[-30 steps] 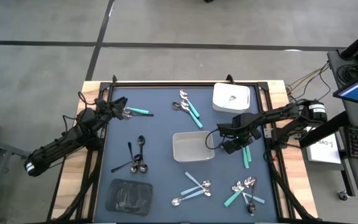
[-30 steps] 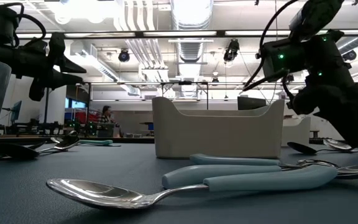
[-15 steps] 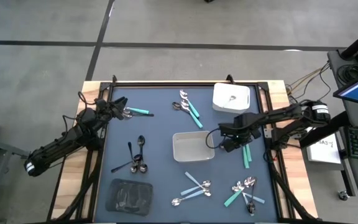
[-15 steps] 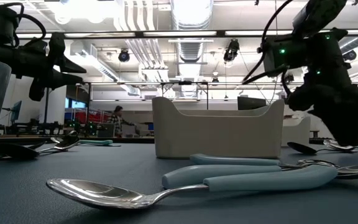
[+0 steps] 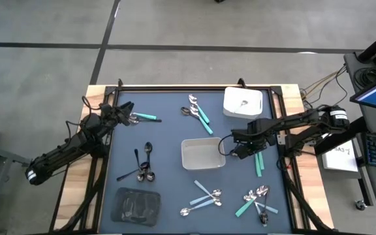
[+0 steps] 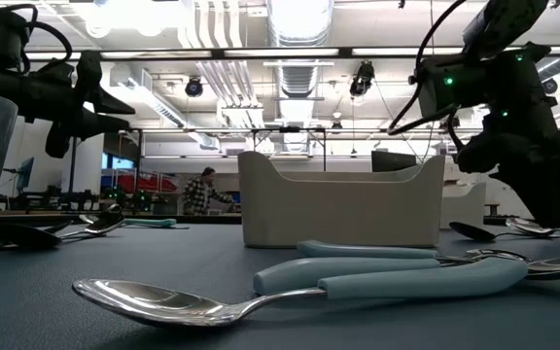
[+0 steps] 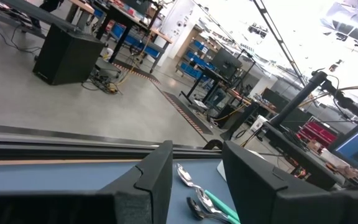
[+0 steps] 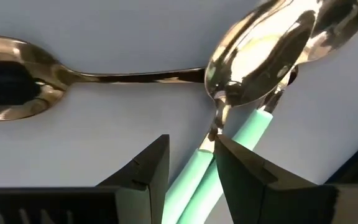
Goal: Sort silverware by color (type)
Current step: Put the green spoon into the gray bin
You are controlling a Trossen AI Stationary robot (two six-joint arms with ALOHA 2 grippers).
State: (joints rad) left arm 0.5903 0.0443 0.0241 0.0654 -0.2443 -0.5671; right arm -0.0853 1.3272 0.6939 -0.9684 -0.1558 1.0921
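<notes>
The right tool (image 5: 235,151) hangs low over the dark surface (image 5: 168,137) just beside the right-hand wall of the grey tray (image 5: 202,154), its two fingers (image 8: 143,171) parted by a narrow gap and holding nothing. Its wrist view looks down on the teal-handled spoons (image 8: 244,134) directly ahead: the teal handle runs into the gap between the fingers, with the shiny bowls lying further out, so the handle's long axis appears to be roughly in line with the tool's reach rather than across it. From above, the same teal pieces (image 5: 258,161) lie on the surface to the right of the tool, handles pointing toward the table's near edge. A grasp here would likely call for the fingers to straddle the handle across its width. The left tool (image 5: 124,109) waits at the far left corner beside another teal-handled piece (image 5: 145,117), fingers apart and empty, well away from this cluster; the right arm is plainly the nearer one.
</notes>
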